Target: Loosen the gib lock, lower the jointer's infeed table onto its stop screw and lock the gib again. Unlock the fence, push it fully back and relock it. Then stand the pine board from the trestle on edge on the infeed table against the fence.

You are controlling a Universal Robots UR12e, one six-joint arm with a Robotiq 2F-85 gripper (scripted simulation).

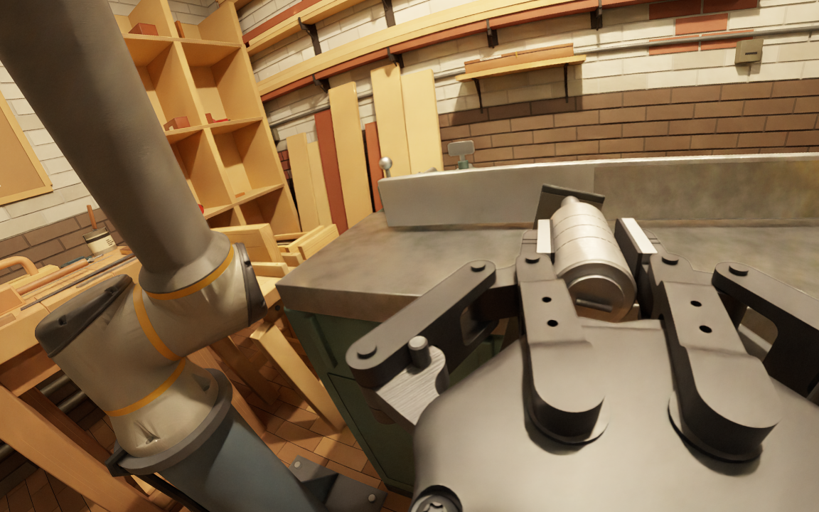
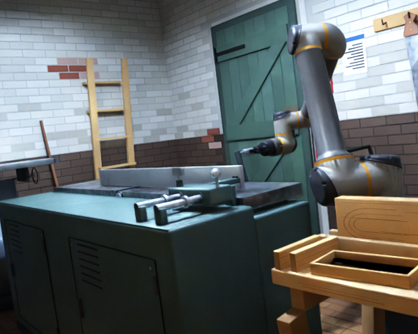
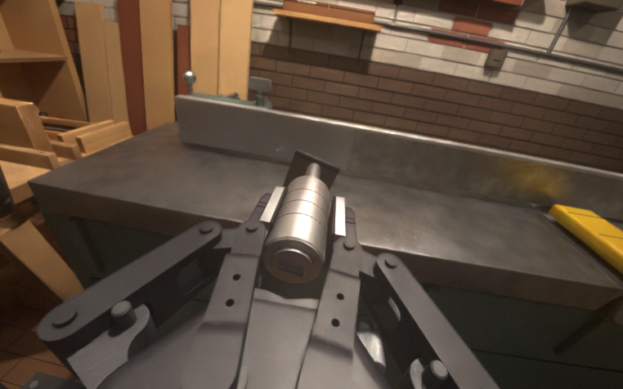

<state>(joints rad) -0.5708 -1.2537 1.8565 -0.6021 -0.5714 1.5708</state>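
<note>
The steel fence stands on edge along the far side of the jointer's grey infeed table. My gripper is at the table's near edge, and its two fingers are closed on a ribbed steel handle that rises on a stem from a dark bracket. This handle points away from the fence. In the second side camera the gripper is above the table's door-side end. The ball-topped fence lock lever stands on the green fence carriage. The pine board stands on edge on the trestle.
A shallow wooden tray lies on the trestle beside the board. A yellow cutter guard lies across the table at the right. Planks lean on the back wall, and a workbench stands beside my arm's base.
</note>
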